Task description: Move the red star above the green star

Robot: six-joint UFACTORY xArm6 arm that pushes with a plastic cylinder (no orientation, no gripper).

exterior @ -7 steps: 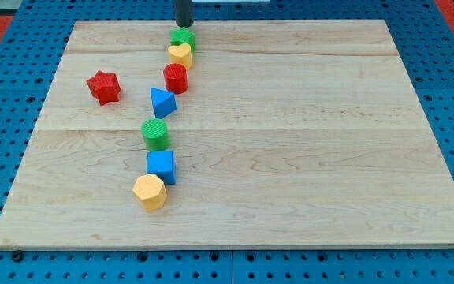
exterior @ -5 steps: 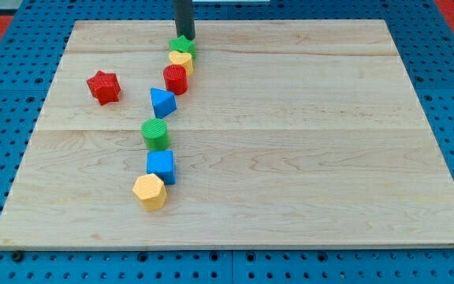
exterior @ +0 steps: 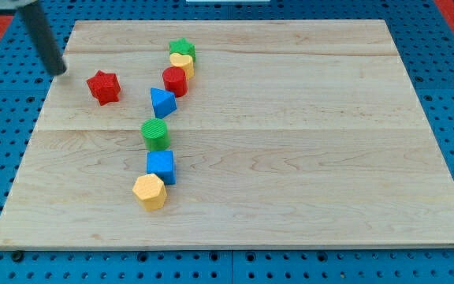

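Observation:
The red star (exterior: 103, 87) lies on the wooden board (exterior: 306, 142) at the upper left. The green star (exterior: 182, 48) sits near the view's top, right of the red star, touching a yellow heart (exterior: 181, 62) just below it. My tip (exterior: 59, 71) is at the board's left edge, left of and slightly above the red star, apart from it. The rod leans up toward the view's top left.
A red cylinder (exterior: 175, 80) sits below the yellow heart. Below it come a blue triangle (exterior: 162, 102), a green cylinder (exterior: 155, 134), a blue cube (exterior: 161, 166) and a yellow hexagon (exterior: 149, 191).
My tip has moved from just above the green star far to the view's left, to the left of the red star. The green star, yellow heart and red cylinder have moved slightly toward the view's bottom.

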